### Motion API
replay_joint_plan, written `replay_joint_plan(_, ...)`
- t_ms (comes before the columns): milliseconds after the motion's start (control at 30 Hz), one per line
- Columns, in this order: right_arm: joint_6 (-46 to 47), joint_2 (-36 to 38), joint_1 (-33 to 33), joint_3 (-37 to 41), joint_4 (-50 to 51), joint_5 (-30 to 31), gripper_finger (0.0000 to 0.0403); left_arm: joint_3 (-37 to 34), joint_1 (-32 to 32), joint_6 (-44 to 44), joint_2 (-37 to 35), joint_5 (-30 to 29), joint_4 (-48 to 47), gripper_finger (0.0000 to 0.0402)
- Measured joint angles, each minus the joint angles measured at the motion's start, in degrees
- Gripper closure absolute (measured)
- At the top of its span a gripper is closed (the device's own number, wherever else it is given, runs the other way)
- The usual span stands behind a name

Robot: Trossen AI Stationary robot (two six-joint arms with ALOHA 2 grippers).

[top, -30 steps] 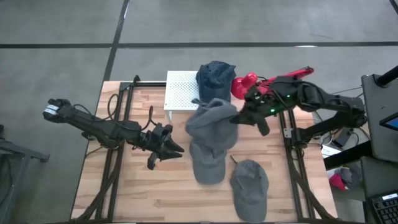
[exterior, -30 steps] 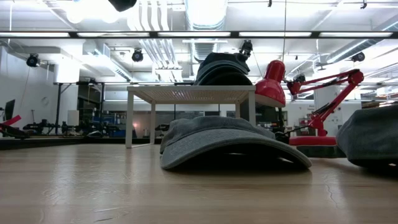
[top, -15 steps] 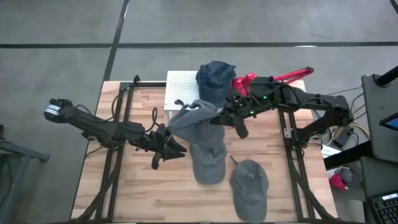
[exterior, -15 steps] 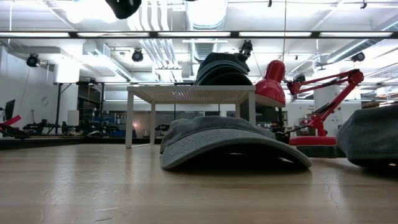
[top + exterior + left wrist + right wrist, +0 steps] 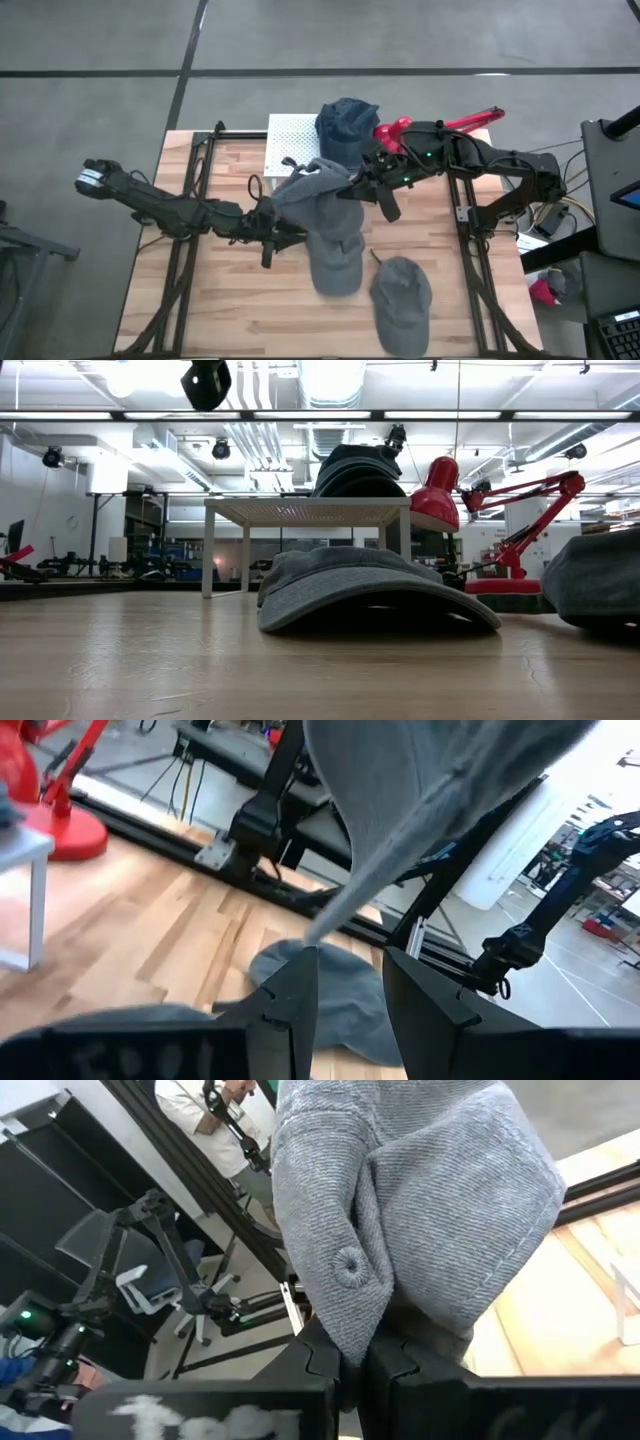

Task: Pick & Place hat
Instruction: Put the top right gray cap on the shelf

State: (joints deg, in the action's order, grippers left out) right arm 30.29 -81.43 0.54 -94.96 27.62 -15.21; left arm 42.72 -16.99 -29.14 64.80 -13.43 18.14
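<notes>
Carrying a grey cap (image 5: 318, 192), pinched in the right gripper (image 5: 352, 187); the left gripper (image 5: 291, 238), jaws part-spread beneath, should likely grasp its brim next.

matt grey twill cloth hat (image 5: 420, 1210), pale planked wood table (image 5: 220, 310), glossy red lamp (image 5: 437, 495)

A red desk lamp (image 5: 400, 131) stands beside the white perforated stand (image 5: 290, 146).
</notes>
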Motion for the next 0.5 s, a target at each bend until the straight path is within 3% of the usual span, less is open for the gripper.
replay_joint_plan(500,-1.8,0.0,0.0,-4.2,0.0,0.2,0.0394,0.0,0.0,-0.4,-0.1,0.3,10.3,0.0286)
